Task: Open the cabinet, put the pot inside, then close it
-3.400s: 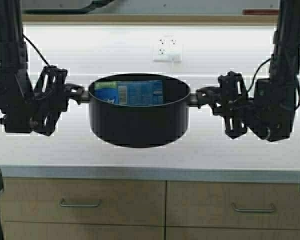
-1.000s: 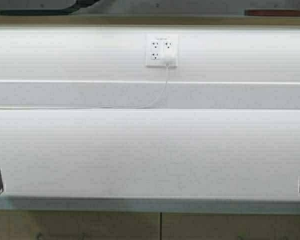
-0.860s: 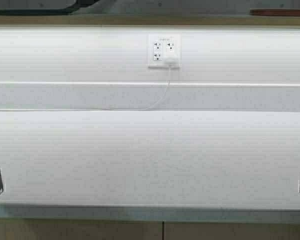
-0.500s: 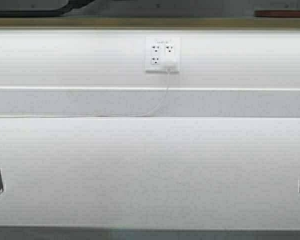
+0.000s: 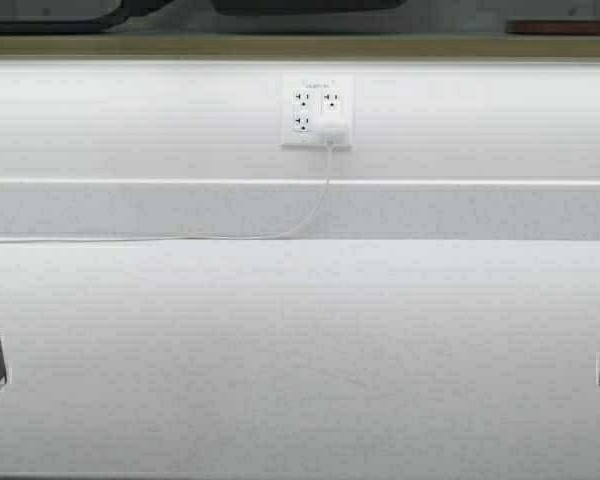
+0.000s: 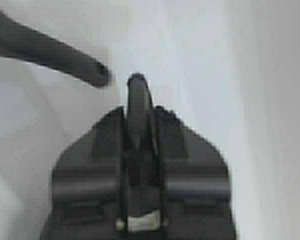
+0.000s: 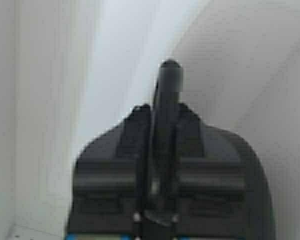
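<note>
Robot's rolled in closer since a few seconds back. The drawers have dropped out of the high view, and the arms with the pot have gone up, so only the very top edge of that view catches any of it now.

Where's the pot (image 5: 305,4) then? It's just a dark sliver right at the top, hanging between the two grippers, above the tan bottom edge of the cabinet (image 5: 280,45). Can't see from here whether it's inside yet, and the doors aren't in shot.

Left gripper (image 6: 138,112) is clamped tight on a thin black handle (image 6: 136,82), which you see edge-on, poking out past the fingertips. Some dark bar (image 6: 55,52) slants in just beyond that handle's tip. No idea what it is.

Right gripper (image 7: 163,112) is the same deal, squeezed onto the other handle (image 7: 170,72), which sticks out past its fingers. There's a bit of blue right behind the gripper, at the edge of that view. Past both grippers it's only pale flat panels.

Well below the grippers there's the white counter (image 5: 300,350). The outlet (image 5: 317,110) sits on the wall under the pot, with a white cable (image 5: 230,236) trailing off from it toward the left-gripper side.
</note>
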